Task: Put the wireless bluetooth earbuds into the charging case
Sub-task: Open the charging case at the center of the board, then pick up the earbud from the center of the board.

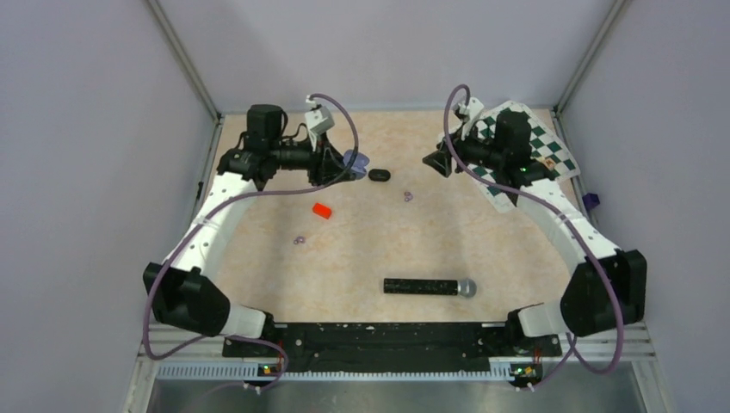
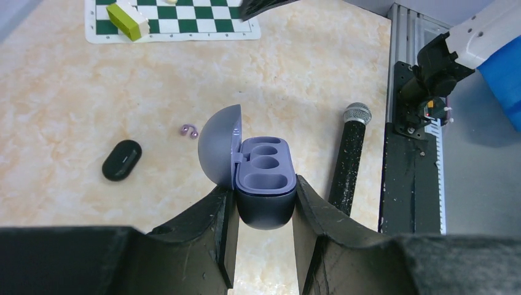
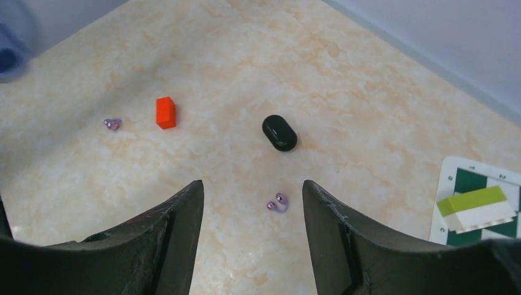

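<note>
My left gripper [image 2: 264,203] is shut on the charging case [image 2: 265,184], a grey-blue pod held above the table at the back left [image 1: 355,161]. Its round lid [image 2: 220,144] is swung open and the purple wells inside are empty. Two tiny purple clip-shaped earbuds lie on the table. One earbud [image 3: 278,203] lies below my open right gripper [image 3: 252,190], just inside its right finger, and shows again in the top view [image 1: 407,197] and the left wrist view [image 2: 189,131]. The other earbud [image 3: 112,123] lies near the red block [image 3: 164,113]. My right gripper [image 1: 435,162] hovers at the back right.
A glossy black pill-shaped pod [image 1: 379,175] lies between the two grippers. A black microphone [image 1: 429,286] lies near the front centre. A checkered mat [image 1: 551,151] at the back right carries a green and white block [image 3: 476,206].
</note>
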